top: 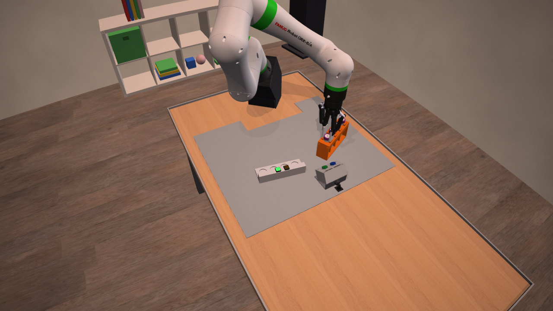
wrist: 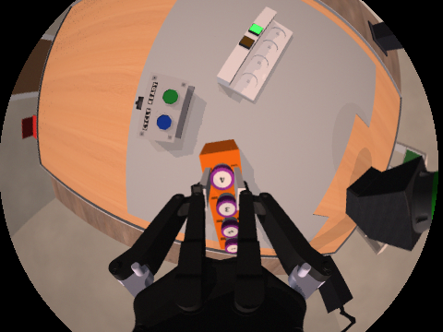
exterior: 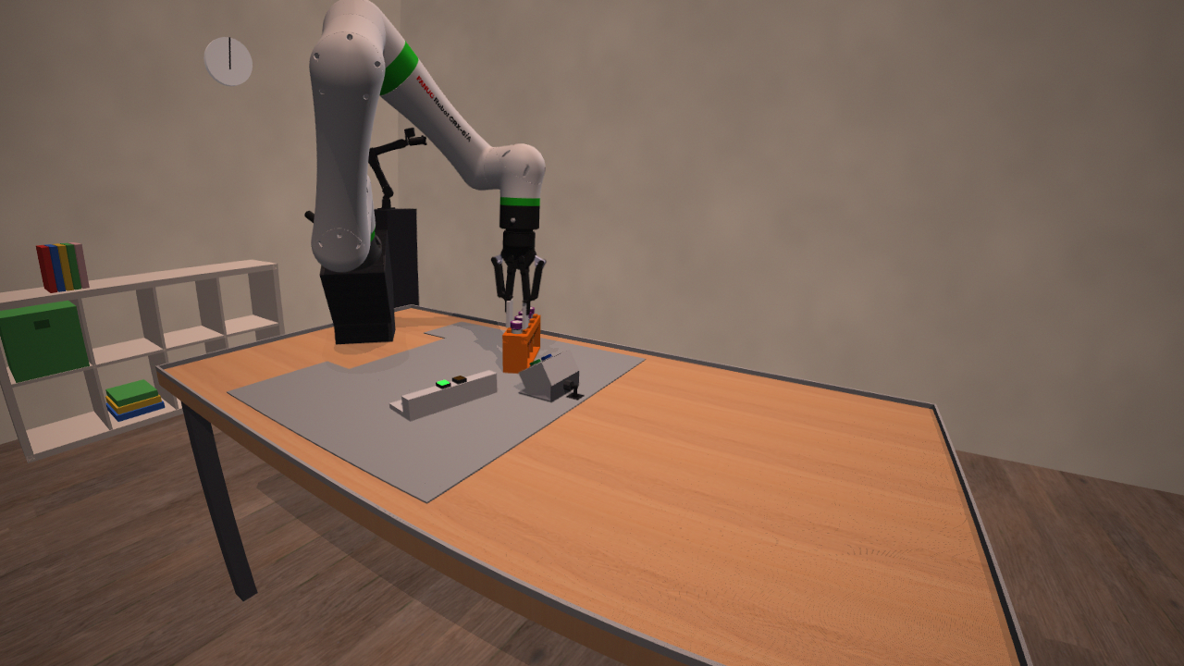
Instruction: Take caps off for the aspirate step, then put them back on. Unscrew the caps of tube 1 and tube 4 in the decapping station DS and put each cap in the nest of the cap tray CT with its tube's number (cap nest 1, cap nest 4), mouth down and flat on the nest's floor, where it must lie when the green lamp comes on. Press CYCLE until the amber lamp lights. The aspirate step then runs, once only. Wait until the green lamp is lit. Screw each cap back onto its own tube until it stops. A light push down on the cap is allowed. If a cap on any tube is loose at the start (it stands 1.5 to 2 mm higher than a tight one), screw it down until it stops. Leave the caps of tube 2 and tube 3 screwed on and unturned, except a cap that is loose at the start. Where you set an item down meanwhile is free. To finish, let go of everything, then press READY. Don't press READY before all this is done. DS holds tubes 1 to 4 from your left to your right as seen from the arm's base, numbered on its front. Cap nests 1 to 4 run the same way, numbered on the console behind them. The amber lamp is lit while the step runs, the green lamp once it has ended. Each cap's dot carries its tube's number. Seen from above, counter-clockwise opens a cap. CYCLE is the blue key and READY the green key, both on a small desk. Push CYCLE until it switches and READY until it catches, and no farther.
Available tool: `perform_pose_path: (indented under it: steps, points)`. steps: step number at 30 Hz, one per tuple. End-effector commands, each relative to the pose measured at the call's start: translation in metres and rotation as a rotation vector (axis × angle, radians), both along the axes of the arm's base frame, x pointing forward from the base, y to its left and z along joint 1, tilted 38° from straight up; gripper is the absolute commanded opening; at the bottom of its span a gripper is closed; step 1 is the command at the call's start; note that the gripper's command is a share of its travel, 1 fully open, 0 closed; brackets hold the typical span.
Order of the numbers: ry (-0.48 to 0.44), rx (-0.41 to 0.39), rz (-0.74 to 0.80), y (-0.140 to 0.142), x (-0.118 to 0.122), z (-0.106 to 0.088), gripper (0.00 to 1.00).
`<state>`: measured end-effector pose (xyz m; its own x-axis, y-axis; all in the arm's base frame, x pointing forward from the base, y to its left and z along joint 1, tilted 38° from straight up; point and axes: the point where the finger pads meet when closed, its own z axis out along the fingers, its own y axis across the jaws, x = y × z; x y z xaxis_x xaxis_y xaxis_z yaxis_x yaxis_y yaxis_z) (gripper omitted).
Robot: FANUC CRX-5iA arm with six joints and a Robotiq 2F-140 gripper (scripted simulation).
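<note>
The orange decapping station (top: 332,142) stands on the grey mat with four purple-capped tubes in a row, also seen in the wrist view (wrist: 221,157). My gripper (wrist: 221,175) reaches straight down and is shut on the cap of the end tube (top: 327,137), the end nearest the key desk. I cannot read its number. The other three caps (wrist: 229,228) sit on their tubes behind it. The cap tray (wrist: 255,55) has empty nests. Its green lamp (top: 277,169) is lit and the amber lamp (top: 286,167) is dark.
The small grey desk (top: 330,176) with the green key (wrist: 170,96) and blue key (wrist: 164,122) stands beside the station's near end. The arm's black base (top: 265,87) is at the table's far end. A shelf (top: 162,46) stands beyond the table.
</note>
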<state>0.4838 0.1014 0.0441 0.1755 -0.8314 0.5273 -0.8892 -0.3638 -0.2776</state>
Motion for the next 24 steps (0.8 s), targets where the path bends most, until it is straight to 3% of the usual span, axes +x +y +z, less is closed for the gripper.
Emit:
perform_pose_path:
  steps: [1,6,7,19,24]
  points:
    - [-0.089,0.058,-0.125,0.0,0.0,0.0,0.0]
    - [-0.089,0.058,-0.125,0.0,0.0,0.0,0.0]
    - [-0.089,0.058,-0.125,0.0,0.0,0.0,0.35]
    - [-0.089,0.058,-0.125,0.0,0.0,0.0,0.35]
    - [-0.089,0.058,-0.125,0.007,-0.007,0.011,0.35]
